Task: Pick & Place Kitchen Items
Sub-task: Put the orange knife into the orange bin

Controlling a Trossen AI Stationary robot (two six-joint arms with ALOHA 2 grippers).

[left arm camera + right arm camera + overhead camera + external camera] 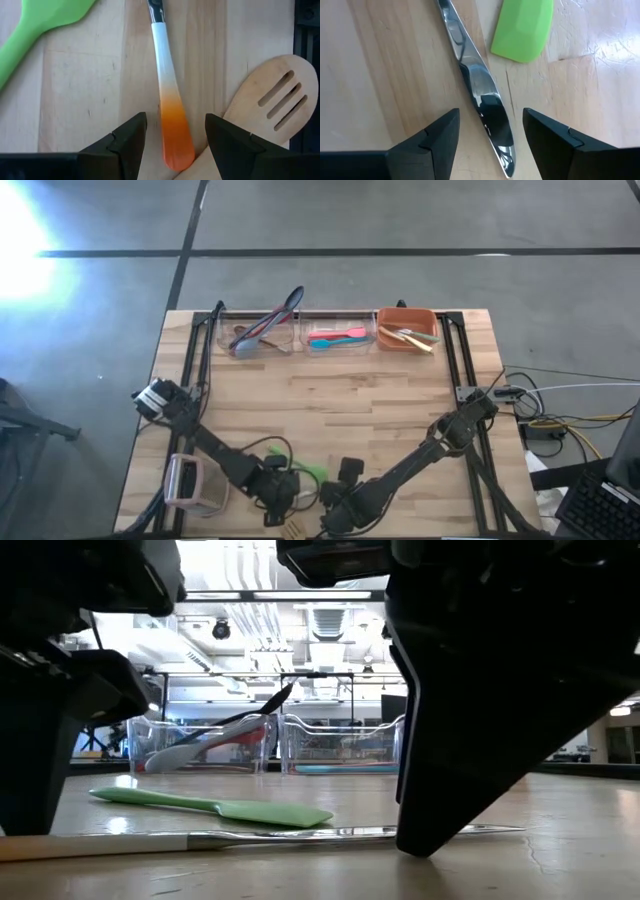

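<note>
Both arms reach down at the near edge of the table. The left gripper hangs with its jaws spread and released, astride the orange tip of a white-and-orange handle that lies flat on the wood; nothing is gripped. Just beside that handle lies a slotted wooden spatula, close to the table's dark frame, and a green spatula lies on the other side.

The right gripper also hangs with jaws spread, straddling the shiny metal blade of a long utensil lying flat; it holds nothing. The green spatula's blade lies just beside that metal part, apart from it.

A boxy pinkish-white object sits by the near left corner. The middle of the table is bare wood.

Along the far edge stand three bins in a row: a clear bin with grey, red and black utensils sticking out over its rim, a second clear bin holding pink and teal utensils, and an orange bin with pale utensils.
</note>
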